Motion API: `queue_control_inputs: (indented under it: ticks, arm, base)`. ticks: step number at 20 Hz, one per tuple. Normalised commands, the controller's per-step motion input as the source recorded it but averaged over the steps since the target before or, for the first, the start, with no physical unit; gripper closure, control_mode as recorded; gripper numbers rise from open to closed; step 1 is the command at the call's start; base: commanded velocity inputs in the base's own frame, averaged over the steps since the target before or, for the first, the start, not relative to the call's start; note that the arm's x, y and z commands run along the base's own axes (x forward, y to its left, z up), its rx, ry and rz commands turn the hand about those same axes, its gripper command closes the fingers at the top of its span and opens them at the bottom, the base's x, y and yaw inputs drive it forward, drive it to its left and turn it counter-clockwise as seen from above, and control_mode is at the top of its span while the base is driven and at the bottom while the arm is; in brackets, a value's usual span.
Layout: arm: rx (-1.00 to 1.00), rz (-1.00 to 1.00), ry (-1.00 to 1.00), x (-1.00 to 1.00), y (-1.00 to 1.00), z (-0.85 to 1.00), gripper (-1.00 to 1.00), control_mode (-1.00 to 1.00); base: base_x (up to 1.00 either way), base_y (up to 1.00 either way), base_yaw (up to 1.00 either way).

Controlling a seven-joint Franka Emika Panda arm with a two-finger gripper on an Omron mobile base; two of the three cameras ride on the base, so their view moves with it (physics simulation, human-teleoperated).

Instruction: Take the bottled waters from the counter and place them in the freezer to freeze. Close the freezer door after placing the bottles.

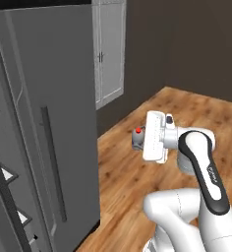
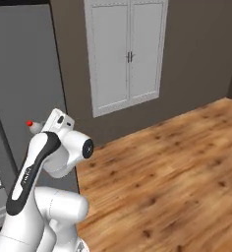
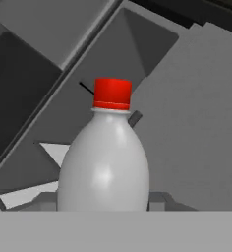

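Bottle in the claw, beside the fridge.
The gripper [image 1: 139, 139] was clamped on a bottled water [image 3: 105, 162], red cap forward, mid-frame in the left base view, right of the plain grey fridge door [image 1: 54, 123].

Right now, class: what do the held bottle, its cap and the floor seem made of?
Bottle: pale glossy plastic, by its soft highlight, though it looks opaque here. Cap: matte red plastic, probably. Floor: wood planks with visible grain and knots.
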Motion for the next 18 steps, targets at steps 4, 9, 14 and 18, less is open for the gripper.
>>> queue_control_inputs:
  ticks: [4, 9, 14, 18]
  arm:
    - [0.0, 0.0, 0.0, 0.0, 0.0, 0.0, 1.0, 1.0]
    - [0.0, 0.0, 0.0, 0.0, 0.0, 0.0, 1.0, 1.0]
    - [0.0, 0.0, 0.0, 0.0, 0.0, 0.0, 1.0, 1.0]
    - [0.0, 0.0, 0.0, 0.0, 0.0, 0.0, 1.0, 1.0]
  base:
    - [0.0, 0.0, 0.63]
    - [0.07, 0.0, 0.59]
    - [0.22, 0.0, 0.38]
    - [0.42, 0.0, 0.3]
